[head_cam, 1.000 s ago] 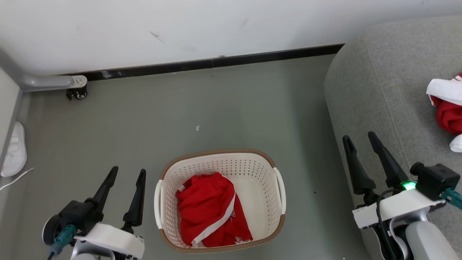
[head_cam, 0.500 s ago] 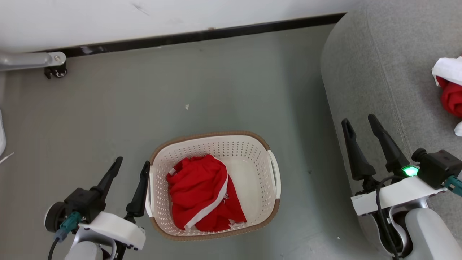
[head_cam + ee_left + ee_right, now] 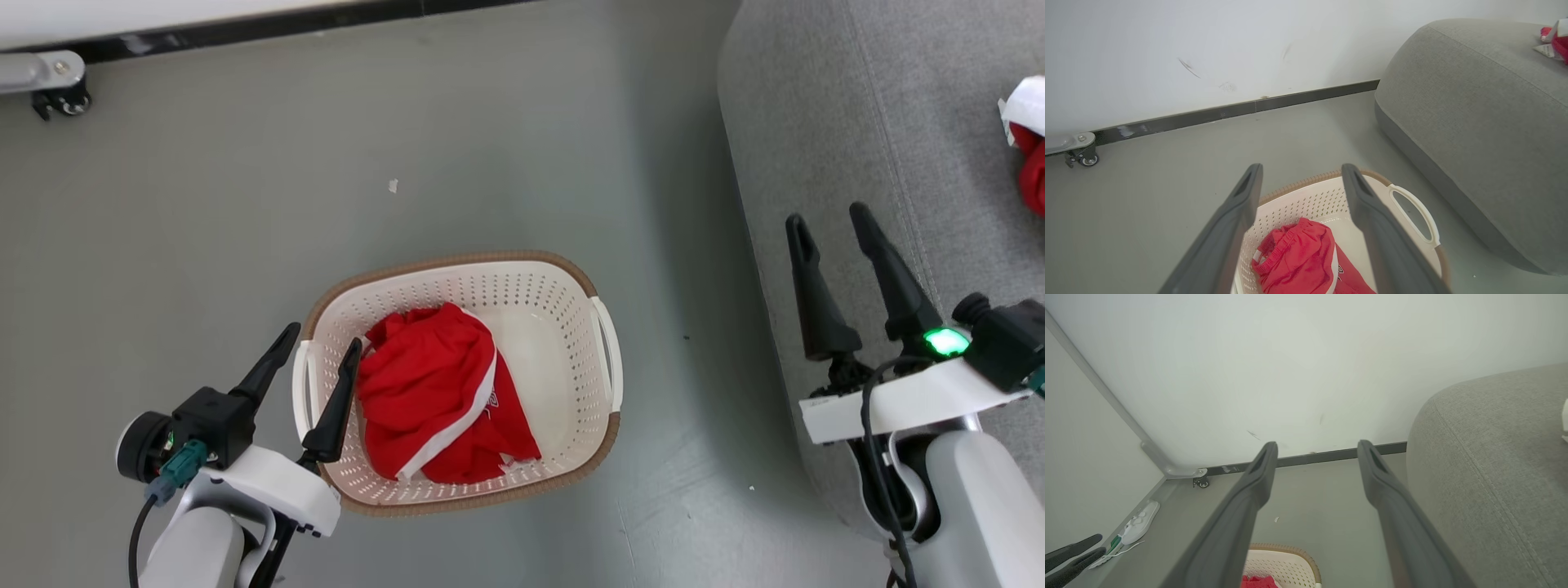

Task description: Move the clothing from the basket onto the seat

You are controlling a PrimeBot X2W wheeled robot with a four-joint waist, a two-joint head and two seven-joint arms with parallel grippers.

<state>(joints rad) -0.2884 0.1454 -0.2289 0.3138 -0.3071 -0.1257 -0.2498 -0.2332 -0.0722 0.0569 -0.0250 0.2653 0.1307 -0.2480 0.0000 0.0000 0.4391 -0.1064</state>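
The left gripper (image 3: 322, 339) has its jaws spread, one finger over the basket's (image 3: 490, 290) left rim, perhaps touching it. The right gripper (image 3: 829, 216), jaws spread and empty, hangs over the seat's (image 3: 857, 122) left edge. Red clothing (image 3: 429, 392) lies in the basket's left half.

You are looking at a domestic living space, or a room set up as one. A large light grey fabric sofa (image 3: 857, 122) with rounded edges stands on a smooth grey floor (image 3: 204, 229) by a plain white wall (image 3: 1208, 41) with a dark skirting board (image 3: 1298, 97). A cream laundry basket (image 3: 457, 260) holding red garments (image 3: 424, 384) sits on the floor near the sofa. A white slipper (image 3: 1141, 520) lies beside a pale side panel. A metal frame foot on a caster (image 3: 1084, 159) stands at the wall's base.
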